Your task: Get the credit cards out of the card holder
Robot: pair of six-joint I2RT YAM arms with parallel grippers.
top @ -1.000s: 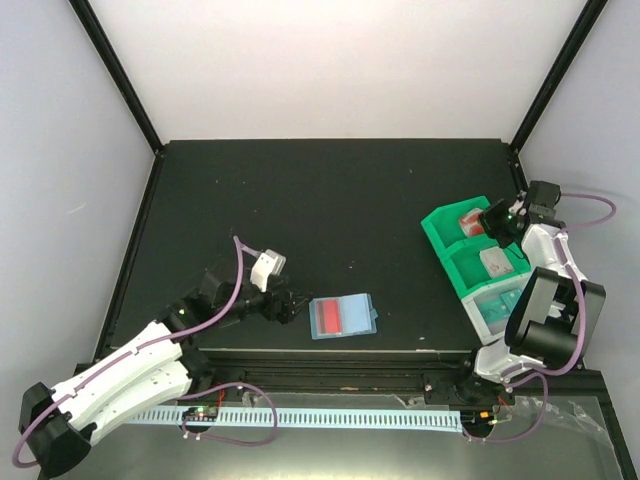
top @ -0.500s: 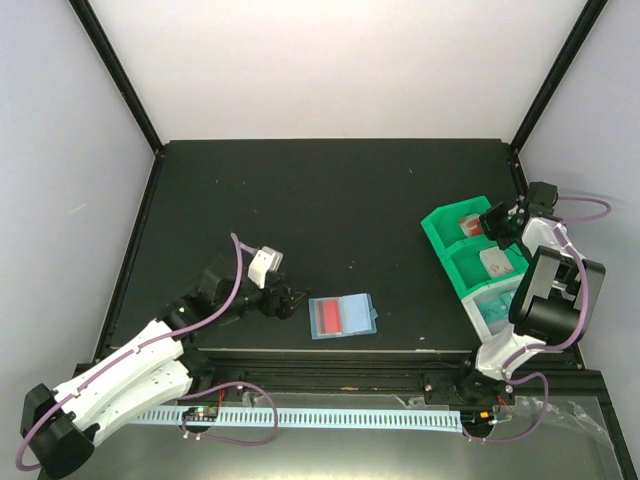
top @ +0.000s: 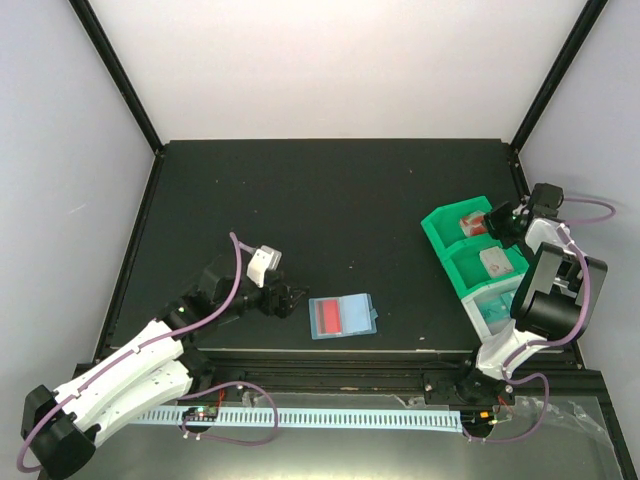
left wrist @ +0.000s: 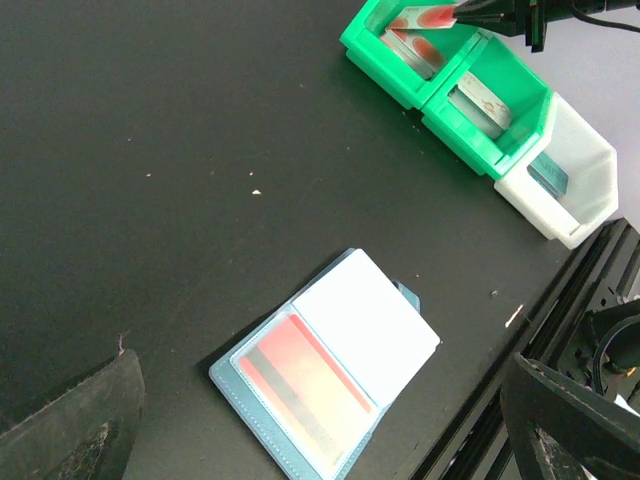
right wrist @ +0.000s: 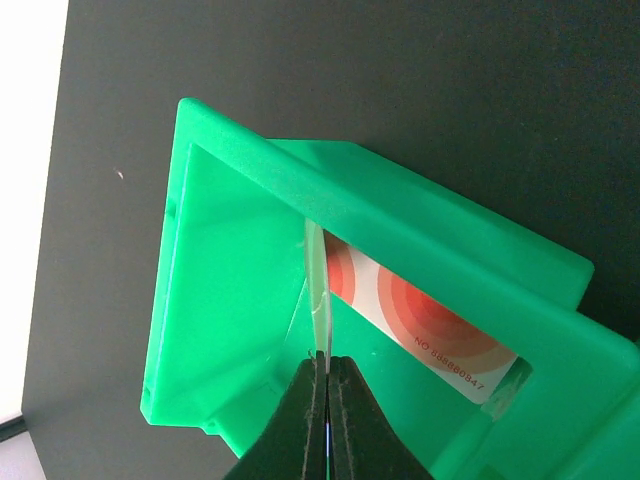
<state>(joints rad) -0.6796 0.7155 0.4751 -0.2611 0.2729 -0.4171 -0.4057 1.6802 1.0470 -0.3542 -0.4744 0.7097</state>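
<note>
The light-blue card holder (top: 342, 315) lies open near the table's front edge. In the left wrist view it (left wrist: 250, 385) shows a red card (left wrist: 300, 385) in one panel and a white card (left wrist: 365, 320) in the other. My left gripper (top: 289, 300) is open and empty just left of the holder, which lies on the table beyond its fingers (left wrist: 80, 425). My right gripper (right wrist: 325, 362) is shut on a thin pale card (right wrist: 319, 290) seen edge-on, over the green tray's far compartment (top: 450, 222). A white card with red rings (right wrist: 420, 320) lies in that compartment.
The green tray (left wrist: 450, 125) stands at the right; its middle compartment holds a pale grey card (left wrist: 488, 100). A white bin (left wrist: 590, 190) beside it holds a teal card (left wrist: 548, 176). The black rail (top: 330, 372) runs along the table's front edge.
My left gripper has hardly moved. My right gripper has shifted a little over the tray's far compartment, still shut on the card.
</note>
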